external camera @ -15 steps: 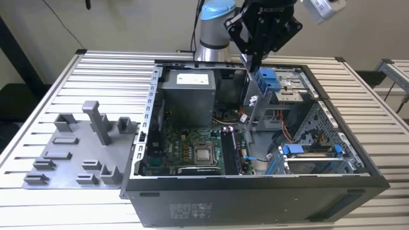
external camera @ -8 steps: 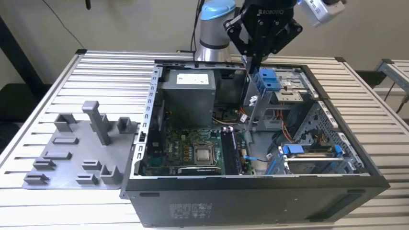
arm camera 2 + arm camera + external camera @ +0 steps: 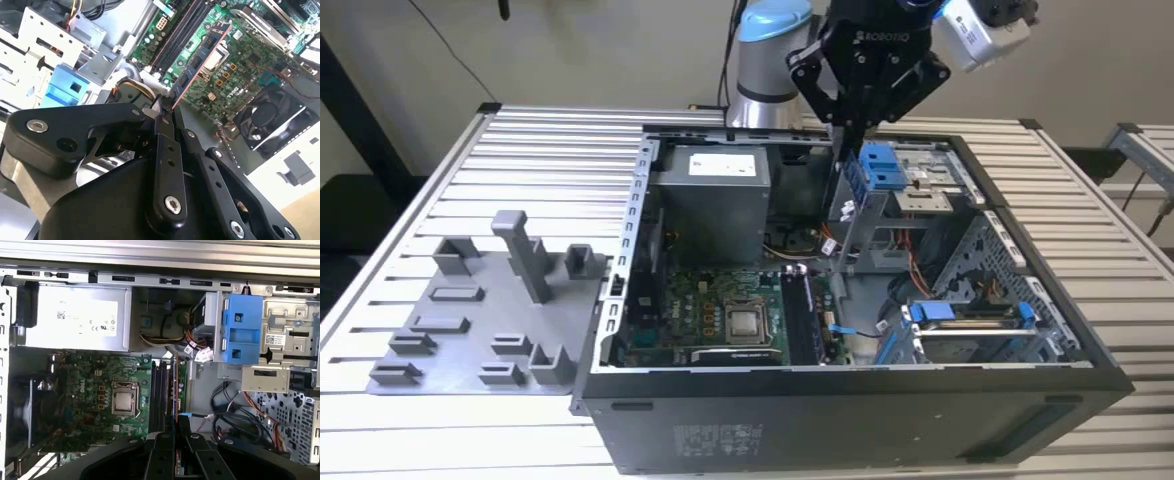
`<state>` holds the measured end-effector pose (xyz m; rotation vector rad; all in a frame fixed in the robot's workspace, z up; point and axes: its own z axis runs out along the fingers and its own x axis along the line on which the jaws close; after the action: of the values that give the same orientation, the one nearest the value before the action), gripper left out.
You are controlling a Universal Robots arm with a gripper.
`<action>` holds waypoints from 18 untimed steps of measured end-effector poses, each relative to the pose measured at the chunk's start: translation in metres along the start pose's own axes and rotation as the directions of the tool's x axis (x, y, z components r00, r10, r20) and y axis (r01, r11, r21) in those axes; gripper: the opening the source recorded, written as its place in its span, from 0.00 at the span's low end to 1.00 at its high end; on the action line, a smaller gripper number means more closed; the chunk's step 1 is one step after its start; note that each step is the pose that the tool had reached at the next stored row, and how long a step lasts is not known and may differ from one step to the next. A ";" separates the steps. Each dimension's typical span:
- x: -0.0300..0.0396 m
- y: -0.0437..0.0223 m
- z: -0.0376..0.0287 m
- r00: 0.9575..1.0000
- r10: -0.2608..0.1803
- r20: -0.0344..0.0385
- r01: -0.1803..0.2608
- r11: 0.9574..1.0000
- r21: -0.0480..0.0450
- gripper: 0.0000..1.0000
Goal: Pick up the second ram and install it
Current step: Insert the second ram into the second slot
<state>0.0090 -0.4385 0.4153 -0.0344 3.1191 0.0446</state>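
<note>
I count one long thin blue ram strip (image 3: 200, 65), pinched tight by its end in my tool (image 3: 167, 107), hanging over one open black metal computer case (image 3: 854, 420). Inside that: one green motherboard (image 3: 85, 370). One grey plastic tray (image 3: 460, 350) on the bench (image 3: 454, 160).

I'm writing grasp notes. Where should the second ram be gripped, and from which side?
Pinch the second ram across its two flat faces, at the edge farthest from the motherboard, coming from above. It is a thin strip, so only the faces give purchase, and the edge facing the slots is left free. The gripper holds it this way.
</note>
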 end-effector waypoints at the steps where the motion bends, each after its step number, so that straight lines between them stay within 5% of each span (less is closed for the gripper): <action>1: 0.0000 -0.0002 0.0011 1.000 0.007 0.000 -0.007 1.000 0.000 0.14; 8: -0.0010 -0.0007 0.0059 0.999 0.048 0.001 -0.048 0.999 0.001 0.14; 18: -0.0011 -0.0008 0.0086 0.999 0.050 0.001 -0.050 0.999 0.001 0.14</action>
<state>0.0103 -0.4391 0.4067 0.0434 3.1183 0.0438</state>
